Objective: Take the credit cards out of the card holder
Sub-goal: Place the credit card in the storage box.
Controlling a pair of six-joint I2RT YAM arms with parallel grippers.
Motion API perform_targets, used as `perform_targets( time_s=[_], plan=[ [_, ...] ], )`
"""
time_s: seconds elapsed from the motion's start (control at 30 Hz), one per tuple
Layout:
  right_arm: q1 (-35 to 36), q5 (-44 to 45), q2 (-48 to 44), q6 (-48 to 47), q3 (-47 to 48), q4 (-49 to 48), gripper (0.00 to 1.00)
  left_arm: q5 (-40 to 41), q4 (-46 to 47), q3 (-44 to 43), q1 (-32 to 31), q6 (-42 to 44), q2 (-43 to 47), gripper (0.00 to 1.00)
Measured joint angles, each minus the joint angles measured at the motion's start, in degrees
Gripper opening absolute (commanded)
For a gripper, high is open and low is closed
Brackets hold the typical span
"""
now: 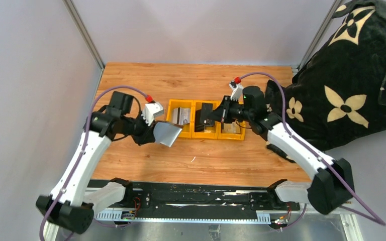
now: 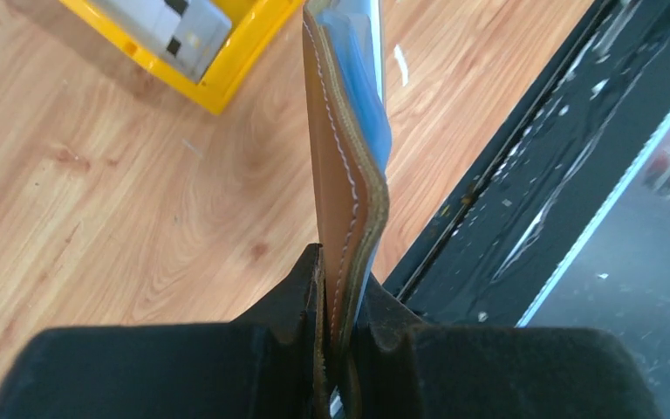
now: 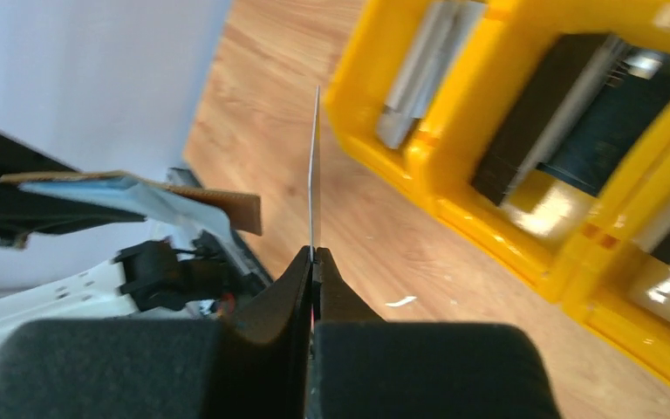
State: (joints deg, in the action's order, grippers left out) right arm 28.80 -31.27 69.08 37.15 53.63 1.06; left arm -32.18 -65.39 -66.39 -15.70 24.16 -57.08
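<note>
My left gripper [image 1: 153, 131] is shut on the card holder [image 1: 167, 133], a brown wallet with a silvery-grey inside, held open above the table left of the bin. In the left wrist view the card holder [image 2: 349, 157] stands edge-on between the shut gripper [image 2: 338, 297]. My right gripper [image 1: 215, 115] is shut on a credit card [image 1: 206, 113], dark from above, over the bin's middle compartment. In the right wrist view the credit card [image 3: 315, 166] shows edge-on in the gripper [image 3: 313, 255], with the card holder [image 3: 140, 194] at the left.
A yellow three-compartment bin [image 1: 193, 103] sits mid-table, with a silvery card [image 1: 183, 116] in its left compartment and dark cards [image 3: 532, 131] in the middle one. A black flower-patterned cloth [image 1: 352, 75] lies at the right. A black rail [image 1: 191, 193] runs along the near edge.
</note>
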Motion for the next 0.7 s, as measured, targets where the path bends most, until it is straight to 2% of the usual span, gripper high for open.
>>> perform_targets(
  time_s=[0.27, 0.37, 0.5, 0.53, 0.7],
  plan=[
    [0.0, 8.26, 17.55, -2.97, 7.63, 6.36, 0.0, 9.49, -0.66, 0.44, -3.67, 9.35, -12.96, 0.0],
    [0.02, 9.49, 24.35, -3.85, 12.22, 7.56, 0.01, 12.98, -0.07, 1.2, -4.24, 12.61, -16.83, 0.08],
    [0.07, 11.37, 31.21, -5.2, 17.38, 9.53, 0.26, 18.91, 4.26, 5.92, -6.88, 16.26, -20.76, 0.2],
    [0.07, 11.89, 32.13, -5.51, 18.03, 9.81, 0.3, 20.26, 5.7, 7.45, -7.67, 16.96, -21.18, 0.29],
    [0.07, 14.29, 33.09, -6.84, 18.93, 10.8, 0.49, 26.53, 12.15, 13.75, -10.51, 19.28, -22.4, 0.56]
  ],
)
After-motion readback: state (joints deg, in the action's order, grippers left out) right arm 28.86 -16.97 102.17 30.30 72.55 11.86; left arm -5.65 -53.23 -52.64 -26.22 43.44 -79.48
